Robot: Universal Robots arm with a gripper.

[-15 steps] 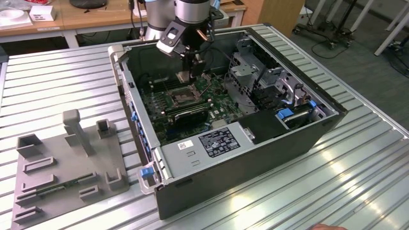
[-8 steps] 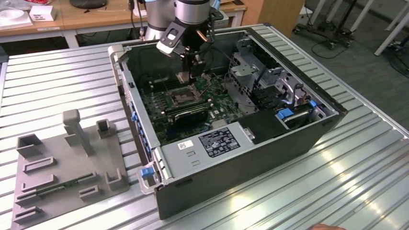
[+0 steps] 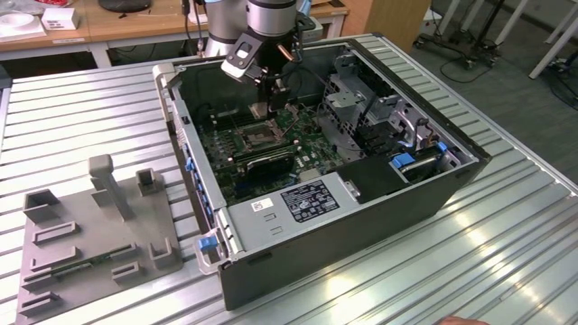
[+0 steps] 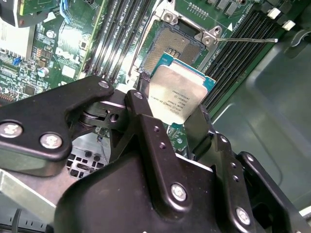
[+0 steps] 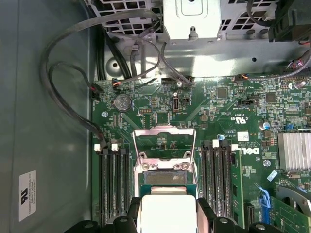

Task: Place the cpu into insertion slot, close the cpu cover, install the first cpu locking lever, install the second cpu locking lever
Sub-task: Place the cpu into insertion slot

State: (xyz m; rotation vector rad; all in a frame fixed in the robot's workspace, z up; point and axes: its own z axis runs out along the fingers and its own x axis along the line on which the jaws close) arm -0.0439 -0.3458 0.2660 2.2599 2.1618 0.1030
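Power-supply label (print unreadable)

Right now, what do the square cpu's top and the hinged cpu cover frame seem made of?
Square silvery-tan cpu: top looks like matte metal with soft sheen. Thin silver cpu cover frame: probably bare sheet metal, glinting along edges.

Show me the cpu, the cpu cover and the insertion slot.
cpu (image 4: 177,94), second wrist view, middle of its metal top.
cpu cover (image 5: 164,131), first wrist view, end bar of the open frame.
insertion slot (image 4: 176,46), second wrist view, on its pin field.
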